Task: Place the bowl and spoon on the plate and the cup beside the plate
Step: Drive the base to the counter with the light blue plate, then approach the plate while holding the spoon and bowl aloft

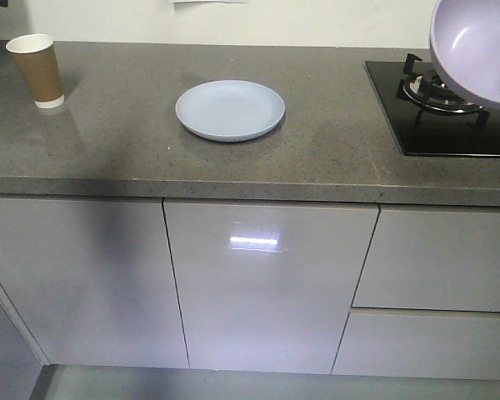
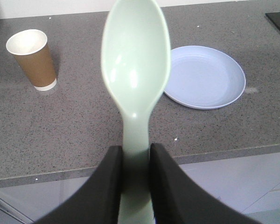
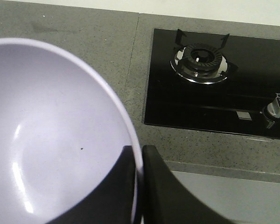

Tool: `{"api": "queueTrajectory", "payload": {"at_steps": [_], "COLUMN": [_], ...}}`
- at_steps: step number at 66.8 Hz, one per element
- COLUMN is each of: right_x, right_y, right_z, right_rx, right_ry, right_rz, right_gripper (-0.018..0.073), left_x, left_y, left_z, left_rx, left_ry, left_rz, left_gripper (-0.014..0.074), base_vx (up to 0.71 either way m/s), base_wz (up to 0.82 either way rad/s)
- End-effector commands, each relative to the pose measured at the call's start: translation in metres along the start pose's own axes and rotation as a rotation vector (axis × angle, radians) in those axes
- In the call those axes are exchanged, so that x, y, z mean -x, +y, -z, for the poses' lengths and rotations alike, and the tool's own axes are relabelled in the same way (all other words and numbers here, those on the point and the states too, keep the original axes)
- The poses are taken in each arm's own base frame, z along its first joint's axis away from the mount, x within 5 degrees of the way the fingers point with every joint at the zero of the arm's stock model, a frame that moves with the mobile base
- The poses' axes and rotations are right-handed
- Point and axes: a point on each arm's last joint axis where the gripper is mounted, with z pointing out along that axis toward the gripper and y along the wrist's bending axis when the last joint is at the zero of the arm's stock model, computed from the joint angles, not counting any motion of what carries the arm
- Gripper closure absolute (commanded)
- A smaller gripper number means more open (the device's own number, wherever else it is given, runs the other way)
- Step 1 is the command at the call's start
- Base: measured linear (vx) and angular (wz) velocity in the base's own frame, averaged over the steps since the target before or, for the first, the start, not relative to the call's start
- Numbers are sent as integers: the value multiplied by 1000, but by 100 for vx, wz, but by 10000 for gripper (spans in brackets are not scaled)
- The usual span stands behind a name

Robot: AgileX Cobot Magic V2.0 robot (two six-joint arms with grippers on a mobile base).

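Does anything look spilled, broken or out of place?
Nothing spilled or broken. Only the bowl, gripped by its rim and tilted in mid-air near the stove, looks odd; cup stands upright, plate lies flat.

A kitchen: speckled grey countertop (image 1: pixel 108 142), black gas hob (image 1: pixel 458 137), glossy cabinet doors (image 1: pixel 267 283).

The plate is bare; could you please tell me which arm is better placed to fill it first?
Probably right: the right gripper holds the bowl, which should land before the spoon in the left gripper.
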Motion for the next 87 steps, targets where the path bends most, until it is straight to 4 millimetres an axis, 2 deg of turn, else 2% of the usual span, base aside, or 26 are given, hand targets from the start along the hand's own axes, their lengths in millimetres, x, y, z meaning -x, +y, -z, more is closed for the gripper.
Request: {"api": "queueTrajectory", "payload": {"at_steps": [1, 87], "right_x": [14, 14], "right_y": [-1, -1], "right_z": [17, 17], "right_rx": [-17, -17], "right_ry": [-129, -129], "right_rz": [7, 7], "right_gripper": [570, 570], "left_x": [13, 13], "left_y": [-4, -4], "left_z": [19, 19], "left_rx": [-15, -15], "left_ry": [-120, -120], "left_rz": [6, 6], "left_gripper": [594, 594], "base_vx": [0, 2], "base_wz": [0, -1]}}
